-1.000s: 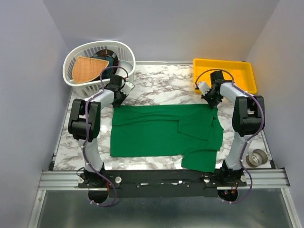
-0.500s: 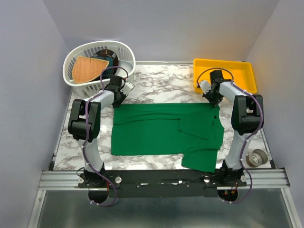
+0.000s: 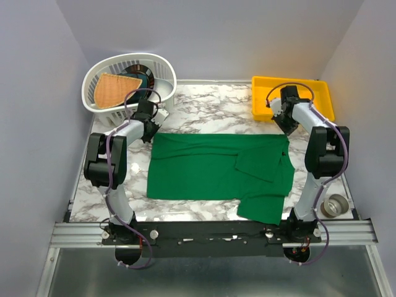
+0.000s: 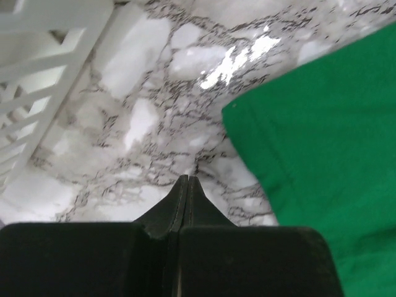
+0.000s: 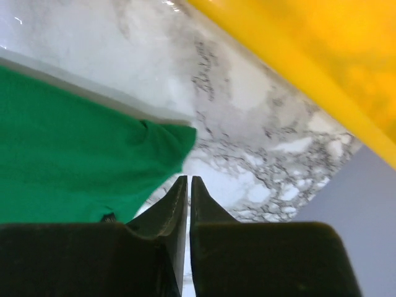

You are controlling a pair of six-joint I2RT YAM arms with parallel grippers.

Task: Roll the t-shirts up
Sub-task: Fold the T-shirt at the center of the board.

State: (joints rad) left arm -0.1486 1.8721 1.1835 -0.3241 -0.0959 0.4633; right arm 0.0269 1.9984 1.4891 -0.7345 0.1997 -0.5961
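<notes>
The emerald-green t-shirt point(image 3: 210, 170) lies flat across the middle of the marble table, with a sleeve folded inward at the right and a flap hanging toward the near edge. My left gripper point(image 3: 148, 132) is shut and empty just left of the shirt's far left corner. In the left wrist view its tips point(image 4: 187, 180) rest over bare marble, with the shirt corner point(image 4: 309, 136) to the right. My right gripper point(image 3: 289, 128) is shut and empty just beyond the far right corner. In the right wrist view its tips point(image 5: 189, 180) are over marble, with the shirt corner point(image 5: 80, 154) to the left.
A white laundry basket point(image 3: 162, 67) holding a tan wedge and a dark teal item stands at the far left, and its wall shows in the left wrist view point(image 4: 37, 74). A yellow bin point(image 3: 309, 86) stands at the far right and shows in the right wrist view point(image 5: 309, 55). A small metal cup point(image 3: 337, 205) sits near the right front edge.
Both grippers have moved outward, off the shirt's far corners. The shirt's far edge now lies slightly farther back and straighter.
</notes>
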